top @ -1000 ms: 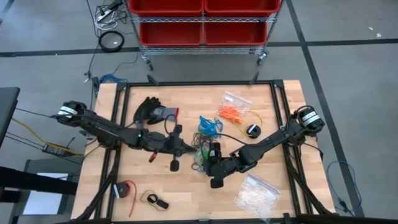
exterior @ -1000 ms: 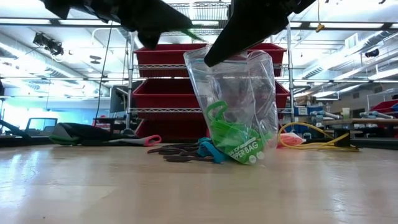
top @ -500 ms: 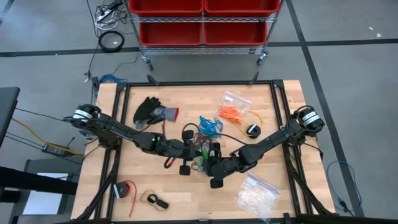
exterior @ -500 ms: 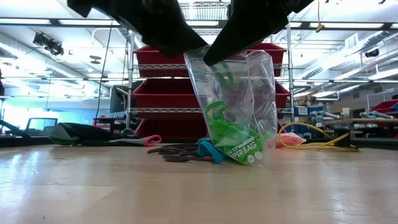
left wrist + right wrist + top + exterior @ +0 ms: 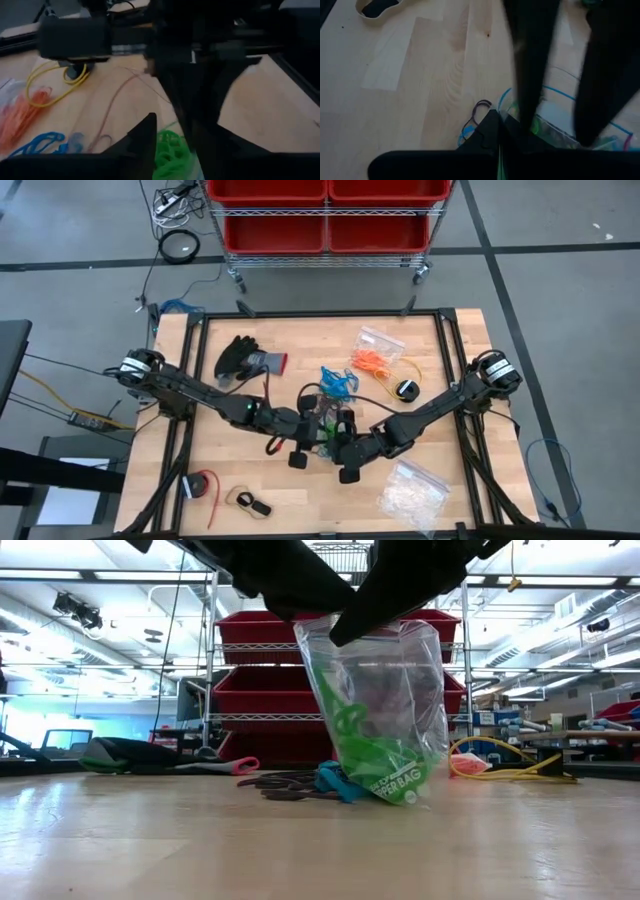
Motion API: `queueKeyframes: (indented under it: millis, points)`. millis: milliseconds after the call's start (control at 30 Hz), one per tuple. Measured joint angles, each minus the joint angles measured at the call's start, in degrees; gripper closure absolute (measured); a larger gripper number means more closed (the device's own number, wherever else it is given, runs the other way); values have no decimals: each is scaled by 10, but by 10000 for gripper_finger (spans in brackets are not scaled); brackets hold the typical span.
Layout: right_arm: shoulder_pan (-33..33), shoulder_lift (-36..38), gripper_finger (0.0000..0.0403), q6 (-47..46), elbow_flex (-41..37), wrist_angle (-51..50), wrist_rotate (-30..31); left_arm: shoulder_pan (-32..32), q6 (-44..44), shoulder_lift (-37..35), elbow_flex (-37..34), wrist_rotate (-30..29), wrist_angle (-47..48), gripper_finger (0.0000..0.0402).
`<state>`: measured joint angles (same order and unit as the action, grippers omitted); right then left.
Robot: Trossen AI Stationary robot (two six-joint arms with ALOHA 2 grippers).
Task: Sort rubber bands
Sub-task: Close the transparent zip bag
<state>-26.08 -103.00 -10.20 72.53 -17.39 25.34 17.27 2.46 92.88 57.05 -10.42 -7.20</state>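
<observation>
A clear zip bag point(image 5: 385, 710) hangs upright at the table's middle with green rubber bands point(image 5: 362, 755) in its lower part. My right gripper point(image 5: 499, 131) is shut on its top. My left gripper point(image 5: 177, 150) stands open just over the bag's mouth, with the green bands showing between its fingers; I cannot tell whether it touches the bag. Loose blue rubber bands point(image 5: 337, 380) and dark ones point(image 5: 322, 442) lie on the wood beside the bag. Orange rubber bands point(image 5: 372, 361) lie by a small clear bag farther back. My right gripper pinches the bag's top edge point(image 5: 345, 632) at one side of its mouth between its two fingers. The fingers come slanting down from the table's right side. The bag hangs upright below them, and its lower end point(image 5: 403, 796) reaches down to the table.
A black glove point(image 5: 240, 358) lies at the far left. A yellow cable point(image 5: 405, 375) with a dark spool lies at the far right. A clear bag of whitish pieces point(image 5: 412, 490) sits at the near right. A red roll point(image 5: 203, 485) and a tan ring point(image 5: 248, 501) are at the near left.
My left gripper has gone toward the table's right edge, up to the bag's mouth, tipping further down, and has opened. The green band that showed at its tips no longer shows there. The green heap in the bag has shifted. The right gripper and the bag have stayed in place.
</observation>
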Motion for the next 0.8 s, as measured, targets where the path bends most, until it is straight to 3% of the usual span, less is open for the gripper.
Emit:
queueKeyframes:
  millis: [233, 500, 633, 800]
  points:
    - [-15, 0, 403, 14, 2, -3, -32, 2, -1, -23, 20, -49, 62, 261]
    - [-37, 0, 403, 6, 3, -4, -64, 2, 8, -104, 26, -52, 110, 265]
    - [-47, 0, 403, -14, 7, -4, -93, -6, 31, -111, 16, -18, 151, 266]
    - [-61, 0, 403, -16, 24, -10, -95, -11, 64, -98, -27, 46, 125, 266]
